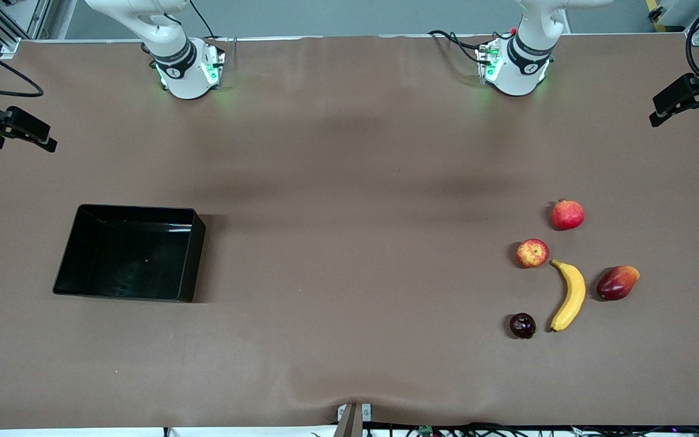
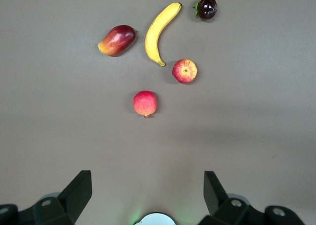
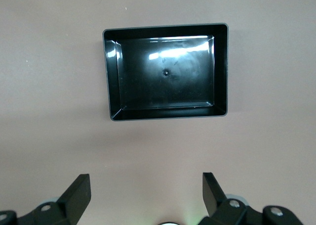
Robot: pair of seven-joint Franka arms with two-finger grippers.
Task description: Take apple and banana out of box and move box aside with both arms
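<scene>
Both grippers are spread wide and holding nothing: the left gripper [image 2: 147, 193] hangs high over bare table with the fruit group in its sights, the right gripper [image 3: 146, 193] likewise above the box [image 1: 195, 258]. Box looks empty already. The apple [image 1: 532, 253] and banana [image 1: 570, 295] lie on the table well apart from the box, toward the left arm's end, in among a pomegranate [image 1: 568, 215], a mango [image 1: 617, 283] and a dark round fruit [image 1: 522, 325]. So I'd say the unloading is done and the box may already be aside. Plenty of open table around the box on every side.
</scene>
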